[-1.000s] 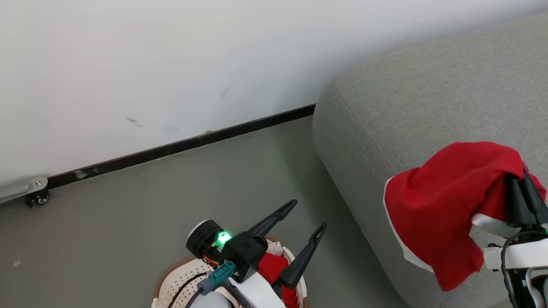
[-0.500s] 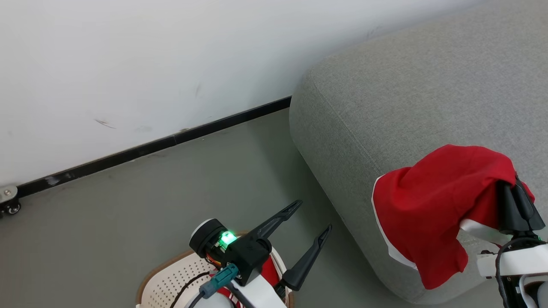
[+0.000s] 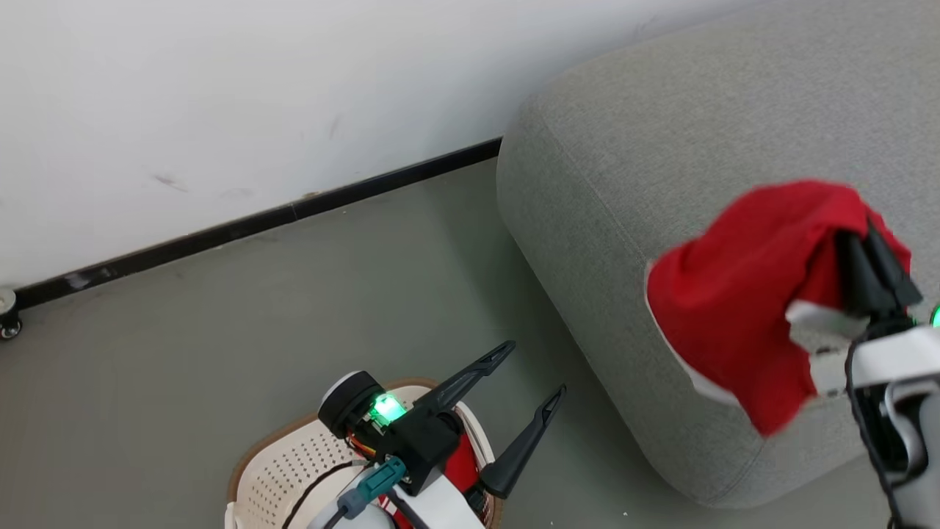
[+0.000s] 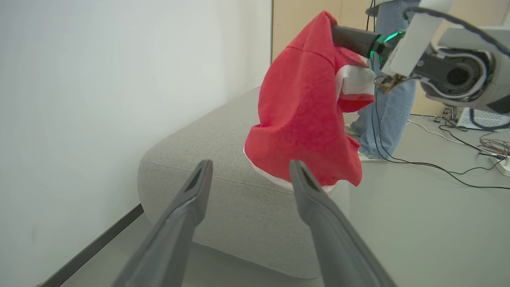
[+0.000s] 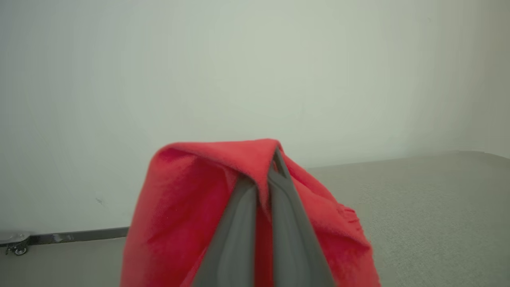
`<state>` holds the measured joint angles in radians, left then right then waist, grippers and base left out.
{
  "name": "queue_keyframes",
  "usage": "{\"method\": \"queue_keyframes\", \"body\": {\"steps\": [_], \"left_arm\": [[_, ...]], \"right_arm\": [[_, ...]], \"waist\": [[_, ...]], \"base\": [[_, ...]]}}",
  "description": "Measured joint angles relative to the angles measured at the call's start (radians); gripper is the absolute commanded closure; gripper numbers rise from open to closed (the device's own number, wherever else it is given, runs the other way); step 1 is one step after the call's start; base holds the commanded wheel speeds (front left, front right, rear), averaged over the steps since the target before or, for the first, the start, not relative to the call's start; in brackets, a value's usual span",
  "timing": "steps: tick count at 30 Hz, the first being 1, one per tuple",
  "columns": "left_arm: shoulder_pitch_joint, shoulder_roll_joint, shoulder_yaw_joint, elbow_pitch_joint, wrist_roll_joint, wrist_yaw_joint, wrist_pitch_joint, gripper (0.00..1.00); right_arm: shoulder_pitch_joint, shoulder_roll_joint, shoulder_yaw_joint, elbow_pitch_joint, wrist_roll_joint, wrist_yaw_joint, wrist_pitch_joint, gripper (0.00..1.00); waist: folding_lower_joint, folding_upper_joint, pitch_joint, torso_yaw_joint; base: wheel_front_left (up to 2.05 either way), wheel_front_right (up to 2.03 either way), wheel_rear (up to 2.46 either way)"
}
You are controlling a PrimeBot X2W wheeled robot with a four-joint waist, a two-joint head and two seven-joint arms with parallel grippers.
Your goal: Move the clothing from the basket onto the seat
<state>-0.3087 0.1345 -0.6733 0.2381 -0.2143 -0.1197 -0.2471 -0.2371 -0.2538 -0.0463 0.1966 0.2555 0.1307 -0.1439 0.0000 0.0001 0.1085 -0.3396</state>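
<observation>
Cream basket (image 3: 294, 470) with red cloth (image 3: 461, 463) inside, left tool (image 3: 533, 366) spread, right tool (image 3: 865, 246) pinching red garment (image 3: 734, 308)

Plain white wall (image 3: 220, 88) with a few scuffs, black baseboard (image 3: 257, 219) along the bottom, smooth grey-green floor (image 3: 220, 330). Small caster wheel (image 3: 9, 328) at the wall's foot. Further back, a tan wood panel (image 4: 295, 28) and cables (image 4: 438, 165) trailing over the floor.
</observation>
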Motion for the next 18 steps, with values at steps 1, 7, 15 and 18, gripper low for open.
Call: {"method": "queue_keyframes", "body": {"steps": [1,7,15,18], "left_arm": [[-0.001,0.004,0.001,-0.002,0.001,0.001,0.000,0.00],[-0.028,0.024,0.010,-0.022,0.018,0.007,0.009,0.00],[-0.085,0.030,0.016,-0.061,0.043,0.010,0.033,0.00],[-0.102,0.031,0.012,-0.079,0.050,0.010,0.043,0.00]], "right_arm": [[-0.027,-0.002,0.001,0.007,0.005,0.000,0.007,1.00],[-0.176,-0.058,0.010,0.058,0.009,0.000,0.039,1.00],[-0.344,-0.145,-0.008,0.135,-0.009,0.000,0.083,1.00],[-0.391,-0.180,-0.040,0.167,-0.010,0.000,0.093,1.00]], "waist": [[0.0000,0.0000,0.005,0.002],[0.0000,0.0000,0.039,0.014],[0.0000,0.0000,0.094,0.032],[0.0000,0.0000,0.117,0.040]], "base": [[0.00,0.00,0.00],[0.00,0.00,0.00],[0.00,0.00,0.00],[0.00,0.00,0.00]]}}
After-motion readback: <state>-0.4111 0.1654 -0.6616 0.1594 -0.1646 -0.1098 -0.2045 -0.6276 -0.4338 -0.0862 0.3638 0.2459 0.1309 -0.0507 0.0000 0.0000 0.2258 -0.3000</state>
